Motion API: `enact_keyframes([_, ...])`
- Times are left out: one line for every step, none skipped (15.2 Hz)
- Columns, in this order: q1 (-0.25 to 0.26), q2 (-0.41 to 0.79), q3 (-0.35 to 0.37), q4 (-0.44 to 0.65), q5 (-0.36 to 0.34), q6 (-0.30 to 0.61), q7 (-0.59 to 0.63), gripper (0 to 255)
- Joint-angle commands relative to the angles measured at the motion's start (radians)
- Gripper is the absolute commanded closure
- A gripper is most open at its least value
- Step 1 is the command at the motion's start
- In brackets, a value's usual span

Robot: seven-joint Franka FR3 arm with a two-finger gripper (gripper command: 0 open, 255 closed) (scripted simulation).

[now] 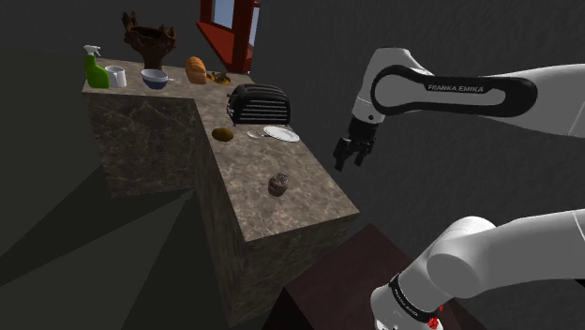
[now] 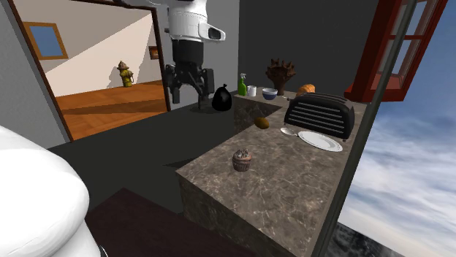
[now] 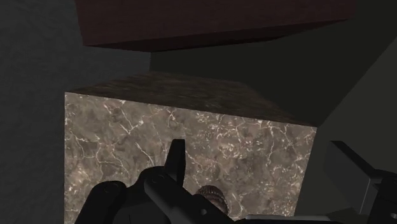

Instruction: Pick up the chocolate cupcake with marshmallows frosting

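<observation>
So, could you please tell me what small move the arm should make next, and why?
Probably shift sideways over the counter until the open jaws hang above the cupcake: they hover off the counter's edge, higher than it, and the cupcake stands untouched near its end.

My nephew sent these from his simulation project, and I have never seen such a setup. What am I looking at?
This is a white robot arm with a black two-finger hand. One picture looks down from beside its stand, one from another spot in the room, one from a camera on the hand itself. On the marbled counter sit a small dark cupcake, a black toaster, a white plate and, further back, a bowl and a green spray bottle. The hand hangs open in the air beside the counter, holding nothing.
</observation>
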Motion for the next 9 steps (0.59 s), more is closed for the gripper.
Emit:
enact_keyframes([-0.005,0.074,-0.004,0.012,0.004,0.067,0.004,0])
enact_keyframes([-0.006,0.111,-0.006,0.020,0.006,0.098,0.006,0])
enact_keyframes([-0.008,0.149,-0.008,0.030,0.009,0.127,0.008,0])
enact_keyframes([-0.010,0.187,-0.011,0.041,0.012,0.155,0.009,0])
enact_keyframes([-0.012,0.226,-0.013,0.054,0.015,0.183,0.010,0])
enact_keyframes([-0.014,0.264,-0.015,0.068,0.018,0.209,0.011,0])
enact_keyframes([-0.015,0.303,-0.018,0.083,0.022,0.234,0.012,0])
enact_keyframes([-0.017,0.342,-0.020,0.099,0.025,0.258,0.012,0])
enact_keyframes([-0.018,0.381,-0.022,0.117,0.030,0.281,0.012,0])
